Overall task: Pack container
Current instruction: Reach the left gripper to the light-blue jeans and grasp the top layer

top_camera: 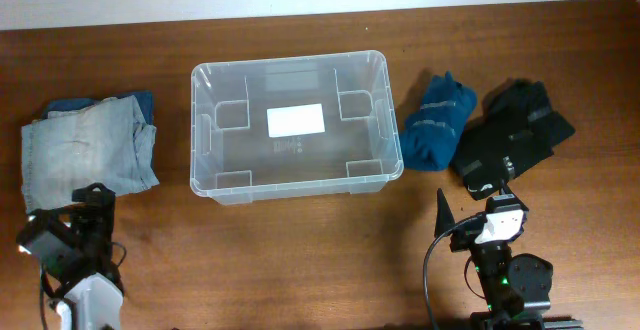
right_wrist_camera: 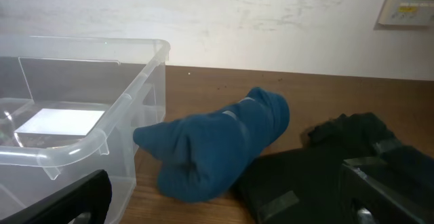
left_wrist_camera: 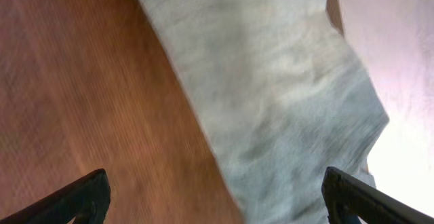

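- Mid-table, is that the container [top_camera: 300, 182]?
- Yep. Clear plastic bin, long side facing the arms, open top up, sitting flat on the wooden table [top_camera: 300, 270]. White label [top_camera: 296, 120] at the centre of its base.
- What's around it?
- Left of the container, a little apart: folded light denim jeans [top_camera: 88, 150]. Right of it: a blue garment [top_camera: 438, 122], rolled up, w/ one end up against the container's right wall. It looks like it's touching in the right wrist view. Past the blue one, further from the container: a black garment [top_camera: 510, 130], edges meeting the blue.
- So the clothes are all outside it?
- All three, yes.
- Left gripper [left_wrist_camera: 217, 200]?
- It's off the container's front-left corner, at the near edge of the jeans. Fingers spread wide and gripping nothing. Wrist cam is blurred, but the denim [left_wrist_camera: 285, 95] shows between the tips. Can't tell if it touches the cloth.
- Right gripper [right_wrist_camera: 227, 197]?
- It's off the container's front-right corner, on the near side of the black garment. Fingers are also wide apart w/ nothing held. Its cam looks across the blue roll [right_wrist_camera: 217, 146] and black cloth [right_wrist_camera: 325, 170], w/ the container's corner [right_wrist_camera: 135, 88] at left.
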Robot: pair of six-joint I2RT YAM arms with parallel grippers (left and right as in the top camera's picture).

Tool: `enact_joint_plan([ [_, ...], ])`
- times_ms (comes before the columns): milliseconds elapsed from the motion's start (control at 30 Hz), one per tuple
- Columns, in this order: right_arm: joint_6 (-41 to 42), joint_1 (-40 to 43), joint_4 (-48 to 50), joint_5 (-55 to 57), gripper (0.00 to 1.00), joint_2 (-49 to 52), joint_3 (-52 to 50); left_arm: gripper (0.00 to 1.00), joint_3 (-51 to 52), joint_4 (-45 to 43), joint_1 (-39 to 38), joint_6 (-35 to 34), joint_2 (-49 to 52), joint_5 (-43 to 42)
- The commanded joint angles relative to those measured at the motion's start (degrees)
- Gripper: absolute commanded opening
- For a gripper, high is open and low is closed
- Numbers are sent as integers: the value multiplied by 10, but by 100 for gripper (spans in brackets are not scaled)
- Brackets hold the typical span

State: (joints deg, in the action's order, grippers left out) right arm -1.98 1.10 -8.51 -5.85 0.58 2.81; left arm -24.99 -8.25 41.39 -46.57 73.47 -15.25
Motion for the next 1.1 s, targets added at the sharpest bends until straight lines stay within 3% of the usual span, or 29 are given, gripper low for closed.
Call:
enact_joint_plan([
  [0,-2,5,0,5,98,-4,-5,99,6,-60,3,-3,59,10],
  [167,-2,5,0,5,98,-4,-5,99,6,-135,3,-8,138,-10],
  [367,-2,5,0,5,98,-4,-5,97,6,-215,3,-7,154,-14],
  [467,-2,5,0,5,98,-4,-5,89,6,-241,3,-7,155,5],
  [567,-2,5,0,5,98,-4,-5,66,6,-252,3,-7,155,16],
  [700,-2,5,0,5,98,-4,-5,46,6,-259,3,-7,155,16],
  [800,-2,5,0,5,98,-4,-5,45,6,-258,3,-7,155,16],
  [867,-2,5,0,5,98,-4,-5,49,6,-257,3,-7,155,10],
  [900,-2,5,0,5,98,-4,-5,65,6,-248,3,-8,155,-6],
  [933,-2,5,0,5,98,-4,-5,73,6,-242,3,-11,155,-11],
  [1000,-2,5,0,5,98,-4,-5,96,6,-195,3,-69,155,-10],
  [1067,-2,5,0,5,98,-4,-5,99,6,-192,3,-78,155,-2],
])
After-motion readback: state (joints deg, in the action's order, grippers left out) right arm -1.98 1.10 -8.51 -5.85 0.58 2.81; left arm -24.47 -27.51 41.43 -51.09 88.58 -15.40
